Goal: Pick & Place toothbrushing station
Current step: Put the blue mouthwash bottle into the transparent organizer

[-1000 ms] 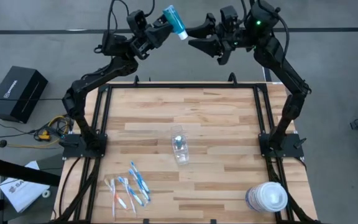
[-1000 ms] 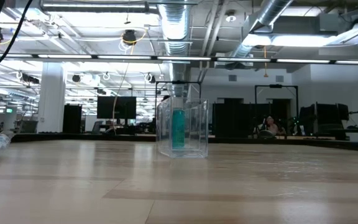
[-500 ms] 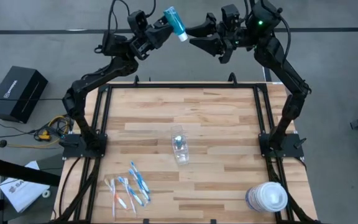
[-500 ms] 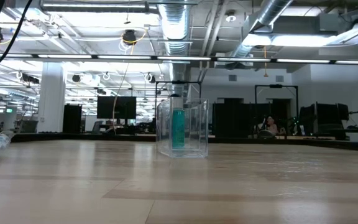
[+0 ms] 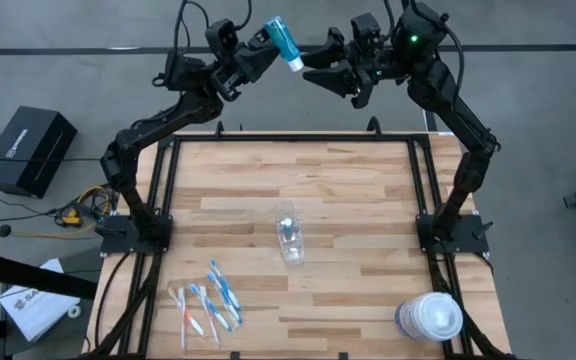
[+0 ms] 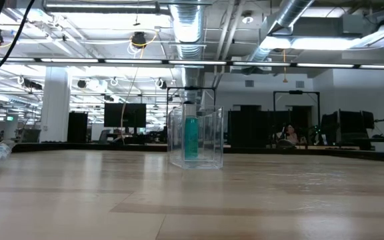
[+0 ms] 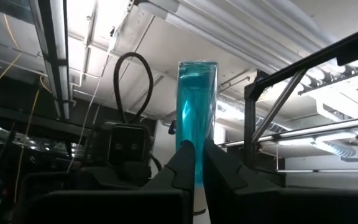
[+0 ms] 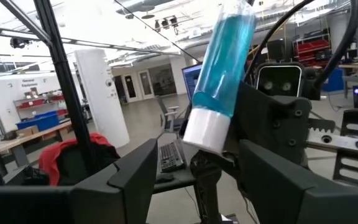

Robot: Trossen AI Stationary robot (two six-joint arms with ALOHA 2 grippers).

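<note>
A teal tube (image 5: 281,40) with a white cap hangs high in the air beyond the table's far edge. My left gripper (image 5: 265,44) is shut on it. My right gripper (image 5: 310,64) faces it from the right, open. Its fingers (image 8: 129,174) stand apart on either side below the cap (image 8: 207,127) without touching it. A clear plastic cup (image 5: 288,238) stands upright mid-table with another teal tube (image 6: 191,137) upright inside. Several blue, white and orange toothbrushes (image 5: 208,300) lie flat at the near left. My left gripper pinches the tube between its two fingers (image 7: 185,163), on the teal body just above the white cap (image 7: 197,134). The fingers come from the left, slanting upward, and lie across the tube. The tube is lifted clear and tilted, its cap end lower and its flat end up.
A big round white-lidded tub (image 5: 430,317) stands at the table's near right corner. A black frame (image 5: 293,138) runs along the table's far edge and sides. Bare wood lies around the cup.
</note>
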